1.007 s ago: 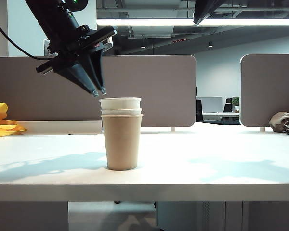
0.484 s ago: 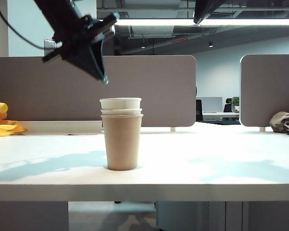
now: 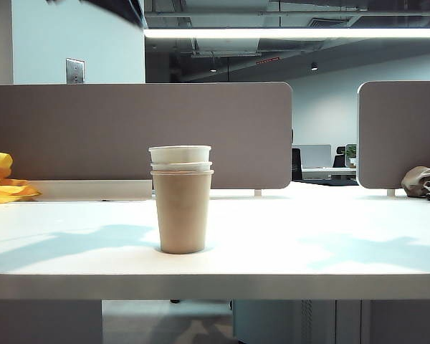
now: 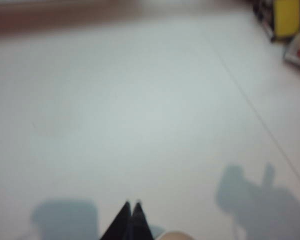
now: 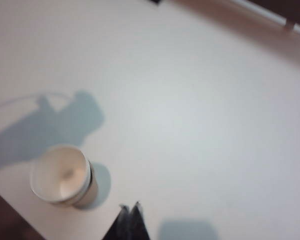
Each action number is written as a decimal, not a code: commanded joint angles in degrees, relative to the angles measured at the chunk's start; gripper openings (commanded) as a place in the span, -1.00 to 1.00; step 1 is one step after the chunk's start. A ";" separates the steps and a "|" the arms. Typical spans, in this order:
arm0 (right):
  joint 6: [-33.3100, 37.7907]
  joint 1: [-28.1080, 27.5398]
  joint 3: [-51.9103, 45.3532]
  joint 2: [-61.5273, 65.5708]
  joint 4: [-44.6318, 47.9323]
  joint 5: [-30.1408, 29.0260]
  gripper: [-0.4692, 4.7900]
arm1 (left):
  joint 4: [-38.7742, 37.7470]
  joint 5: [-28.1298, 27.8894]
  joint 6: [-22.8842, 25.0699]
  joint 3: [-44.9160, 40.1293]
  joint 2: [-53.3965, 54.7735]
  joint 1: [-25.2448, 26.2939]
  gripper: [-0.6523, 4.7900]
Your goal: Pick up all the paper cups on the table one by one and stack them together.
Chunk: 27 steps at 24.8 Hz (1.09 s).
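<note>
Exterior view: only a dark sliver of the left pincer shows at the top edge; the right pincer is not visible. The cups point(image 3: 181, 201) stand nested, two white inside the tan, left of centre on the white table point(image 3: 308, 251), grey partitions point(image 3: 222, 136) behind

Left wrist view: blurred; the left pincer point(image 4: 132, 206) is closed and empty above bare table

Right wrist view: the right pincer point(image 5: 129, 206) is closed and empty, the cups beside it near the table's edge
</note>
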 commanded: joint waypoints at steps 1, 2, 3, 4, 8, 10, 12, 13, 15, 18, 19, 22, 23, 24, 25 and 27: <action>-0.09 0.02 0.28 -2.80 5.07 -1.03 -0.85 | 4.35 -2.14 0.24 0.22 -4.72 -0.04 -0.78; -0.07 0.02 0.28 -3.45 6.05 -1.16 -0.84 | 4.87 -2.56 0.28 0.22 -5.95 -0.04 -0.78; -0.09 0.02 0.28 -4.28 7.04 -1.66 -0.85 | 5.57 -2.58 0.63 0.22 -7.28 -0.04 -0.78; -0.09 0.02 0.26 -4.98 7.82 -2.05 -0.84 | 6.05 -2.60 0.85 0.22 -8.33 -0.04 -0.78; -0.09 0.04 0.24 -8.46 11.47 -2.75 -0.84 | 8.00 -2.82 2.73 0.20 -13.68 -0.04 -0.78; -0.09 0.04 0.15 -10.34 13.35 -3.89 -0.85 | 9.09 -3.76 4.81 0.17 -16.46 -0.04 -0.78; -0.09 0.04 0.15 -11.67 13.94 -4.07 -0.85 | 9.11 -4.15 5.18 0.15 -18.25 -0.04 -0.78; -0.11 0.04 0.07 -12.35 14.10 -4.46 -0.85 | 8.85 -4.31 5.20 0.04 -19.21 -0.04 -0.78; -0.13 0.04 -1.64 -14.75 15.37 -4.85 -0.84 | 9.25 -5.55 6.21 -2.14 -22.29 -0.04 -0.78; -0.74 0.09 -11.80 -22.51 21.73 -4.74 -0.84 | 11.13 -6.21 7.72 -11.76 -30.25 -0.04 -0.78; -0.74 0.07 -14.23 -24.17 23.15 -4.52 -0.84 | 11.56 -6.54 7.76 -14.38 -32.30 -0.02 -0.78; -0.72 0.07 -24.00 -31.08 28.85 -4.15 -0.85 | 13.25 -7.63 7.76 -21.40 -37.99 -0.02 -0.78; -0.72 0.09 -27.69 -33.68 30.97 -4.04 -0.84 | 14.34 -7.69 7.74 -24.22 -40.35 -0.02 -0.78; -0.63 0.09 -29.94 -35.23 32.33 -3.56 -0.85 | 15.23 -7.69 7.69 -26.47 -42.36 -0.02 -0.78; -0.11 0.09 -33.42 -37.81 34.23 -2.47 -0.84 | 16.50 -7.72 7.67 -29.20 -44.83 -0.02 -0.78; 0.94 0.09 -39.23 -42.34 37.27 -0.35 -0.84 | 18.18 -7.72 7.67 -33.20 -48.98 -0.02 -0.78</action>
